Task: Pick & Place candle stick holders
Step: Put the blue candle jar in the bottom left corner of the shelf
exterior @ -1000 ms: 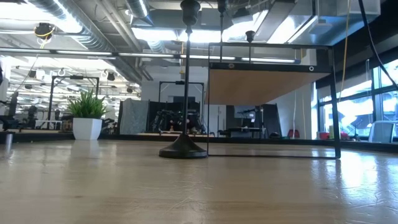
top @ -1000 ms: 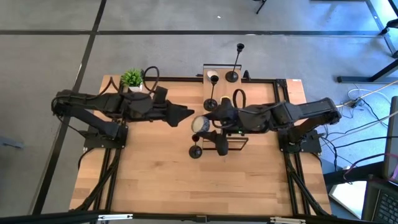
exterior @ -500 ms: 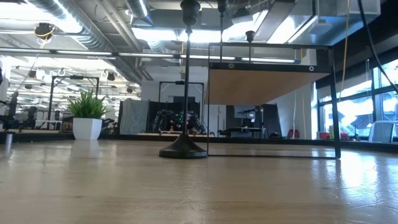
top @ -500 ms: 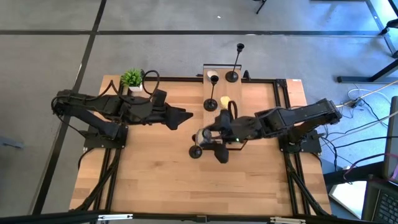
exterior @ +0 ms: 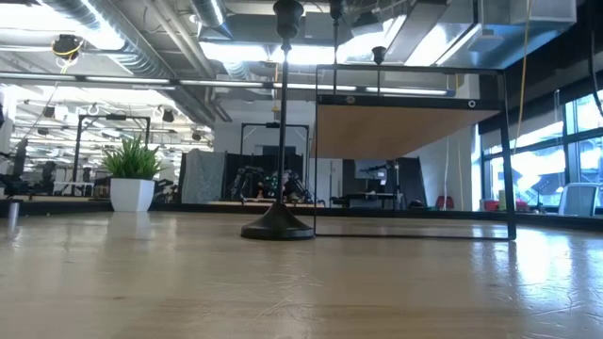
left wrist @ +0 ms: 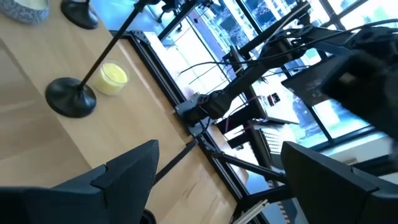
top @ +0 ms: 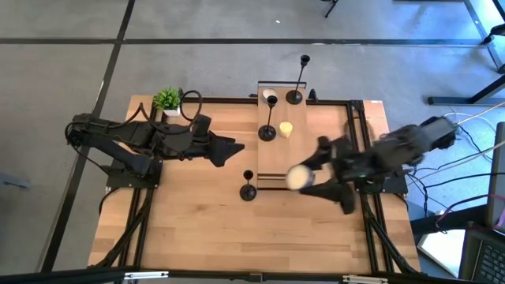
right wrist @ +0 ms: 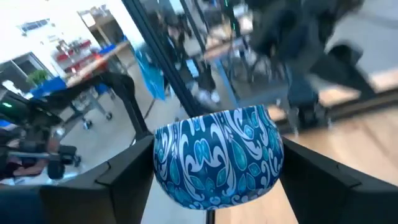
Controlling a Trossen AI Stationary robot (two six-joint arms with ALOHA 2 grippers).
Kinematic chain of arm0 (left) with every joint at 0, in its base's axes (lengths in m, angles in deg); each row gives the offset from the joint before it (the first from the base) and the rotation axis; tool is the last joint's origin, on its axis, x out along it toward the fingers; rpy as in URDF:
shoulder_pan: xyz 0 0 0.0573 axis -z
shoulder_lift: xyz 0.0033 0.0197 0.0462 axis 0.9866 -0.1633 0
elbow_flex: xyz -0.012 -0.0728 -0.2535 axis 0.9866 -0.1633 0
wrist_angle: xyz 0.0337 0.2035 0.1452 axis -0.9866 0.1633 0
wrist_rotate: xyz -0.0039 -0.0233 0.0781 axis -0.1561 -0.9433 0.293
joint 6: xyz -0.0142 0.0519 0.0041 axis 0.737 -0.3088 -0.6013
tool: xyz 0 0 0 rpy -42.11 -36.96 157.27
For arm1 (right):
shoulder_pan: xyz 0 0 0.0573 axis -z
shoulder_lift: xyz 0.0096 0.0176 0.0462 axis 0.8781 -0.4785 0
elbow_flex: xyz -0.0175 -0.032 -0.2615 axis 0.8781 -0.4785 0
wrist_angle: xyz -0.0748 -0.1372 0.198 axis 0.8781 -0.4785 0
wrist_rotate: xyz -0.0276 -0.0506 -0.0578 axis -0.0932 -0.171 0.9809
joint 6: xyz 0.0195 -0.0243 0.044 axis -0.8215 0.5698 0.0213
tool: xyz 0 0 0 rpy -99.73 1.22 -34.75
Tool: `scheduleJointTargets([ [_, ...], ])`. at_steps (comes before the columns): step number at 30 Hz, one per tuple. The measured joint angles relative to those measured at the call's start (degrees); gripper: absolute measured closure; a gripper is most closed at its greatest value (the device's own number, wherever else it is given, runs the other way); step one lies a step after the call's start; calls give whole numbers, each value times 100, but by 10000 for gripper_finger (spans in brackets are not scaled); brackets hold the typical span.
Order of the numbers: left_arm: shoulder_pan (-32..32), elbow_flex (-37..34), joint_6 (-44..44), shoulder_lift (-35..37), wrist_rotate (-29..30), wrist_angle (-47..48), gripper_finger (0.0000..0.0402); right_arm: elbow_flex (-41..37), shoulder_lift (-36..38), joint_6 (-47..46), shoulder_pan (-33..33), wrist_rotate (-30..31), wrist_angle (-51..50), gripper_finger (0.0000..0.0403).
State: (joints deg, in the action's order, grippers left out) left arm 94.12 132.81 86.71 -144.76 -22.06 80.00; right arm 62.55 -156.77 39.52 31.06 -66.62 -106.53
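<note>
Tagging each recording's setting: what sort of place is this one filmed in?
Probably an open-plan lab or workshop rather than a home. The low view shows exposed ceiling ducts and strip lights, equipment stands and benches behind the wooden table, and large windows at one side.

Front half of table (top: 181,229) bare wood, wide room to pass. Short holder (top: 248,190) stands alone near middle. Raised shelf (top: 272,154) crowded: tall holder (top: 267,130), yellow candle (top: 286,128) just beside it, second tall holder (top: 295,96) at back. Plant (top: 167,99) blocks back left corner. Left gripper (top: 237,147) open, fills gap left of shelf. Right gripper (top: 319,181) carries blue patterned candle (right wrist: 217,155) over shelf's front right corner.
</note>
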Motion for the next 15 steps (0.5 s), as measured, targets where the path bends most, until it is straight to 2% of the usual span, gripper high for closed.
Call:
scheduleJointTargets([
  [4, 0, 0, 51, 0, 41, -4, 68, 2, 264, 287, -364, 663, -290, 102],
  [8, 0, 0, 151, -2, 56, 4, 68, -3, 271, 86, -544, 1123, -879, 101],
  [11, 0, 0, 227, -2, 53, 7, 68, -201, 210, -200, -643, 1077, -859, 101],
  [15, 0, 0, 278, -2, 50, 9, 68, -883, 205, -618, -804, 819, -313, 101],
])
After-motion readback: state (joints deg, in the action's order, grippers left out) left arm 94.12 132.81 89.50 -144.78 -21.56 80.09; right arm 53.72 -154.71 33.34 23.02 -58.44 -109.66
